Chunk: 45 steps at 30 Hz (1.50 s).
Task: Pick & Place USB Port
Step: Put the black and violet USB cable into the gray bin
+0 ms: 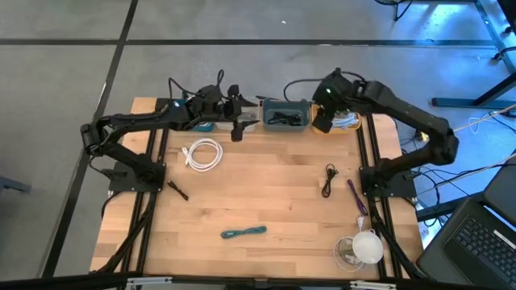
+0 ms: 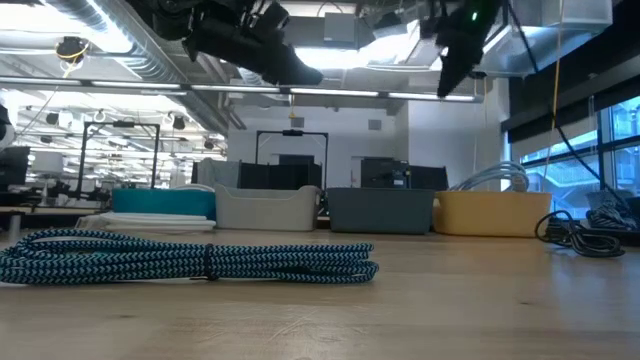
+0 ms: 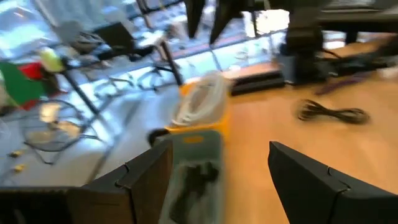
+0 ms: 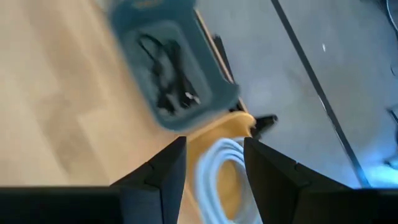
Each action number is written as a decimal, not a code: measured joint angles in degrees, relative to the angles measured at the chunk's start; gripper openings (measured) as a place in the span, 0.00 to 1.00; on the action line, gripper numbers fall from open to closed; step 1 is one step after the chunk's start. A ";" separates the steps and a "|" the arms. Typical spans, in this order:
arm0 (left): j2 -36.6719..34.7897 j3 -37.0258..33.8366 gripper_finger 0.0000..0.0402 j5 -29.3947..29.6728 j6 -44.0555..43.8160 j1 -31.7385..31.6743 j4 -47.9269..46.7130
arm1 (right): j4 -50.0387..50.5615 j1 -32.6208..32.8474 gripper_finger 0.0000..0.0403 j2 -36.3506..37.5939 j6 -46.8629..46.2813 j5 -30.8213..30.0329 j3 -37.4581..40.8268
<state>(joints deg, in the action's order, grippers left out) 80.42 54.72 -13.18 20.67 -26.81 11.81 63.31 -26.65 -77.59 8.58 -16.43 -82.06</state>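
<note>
- You will find no readable text, label, brand, number or sign in any of the four views.
- The bins (image 2: 380,210), cables, arms and table (image 1: 266,201) carry no lettering you could make out.
- The room behind is too blurred to read.

Two dark jointed arms; black cabling; angular matte-black jaws

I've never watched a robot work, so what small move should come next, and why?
Probably the right gripper should swing toward the black cable on the table and descend: it hangs open and empty over the yellow bin, where a white cable already lies.
</note>
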 joint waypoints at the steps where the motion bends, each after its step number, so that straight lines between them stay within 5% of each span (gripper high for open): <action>1: -0.79 0.00 0.63 -1.08 0.02 0.19 -1.94 | 0.27 1.48 0.40 0.74 -0.85 0.09 0.00; 6: -5.07 0.00 0.63 -6.08 -2.14 1.76 -10.48 | 1.83 8.28 0.40 2.65 -5.62 0.07 0.00; 21: -23.00 -0.07 0.50 -5.13 -5.50 11.58 -28.68 | 6.45 21.89 0.40 2.69 -14.92 -6.37 0.00; 35: -45.44 -26.34 0.39 -0.63 -21.77 20.14 -17.97 | 6.35 33.11 0.40 3.41 -31.31 -6.48 16.96; 45: -50.55 -30.99 0.41 1.54 -27.43 22.73 -19.34 | 2.13 41.02 0.40 3.41 -45.48 -6.31 23.37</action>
<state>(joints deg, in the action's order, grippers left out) 29.86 23.73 -11.64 -6.76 -4.08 -7.53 65.44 14.37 -74.17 -36.89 -22.73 -58.69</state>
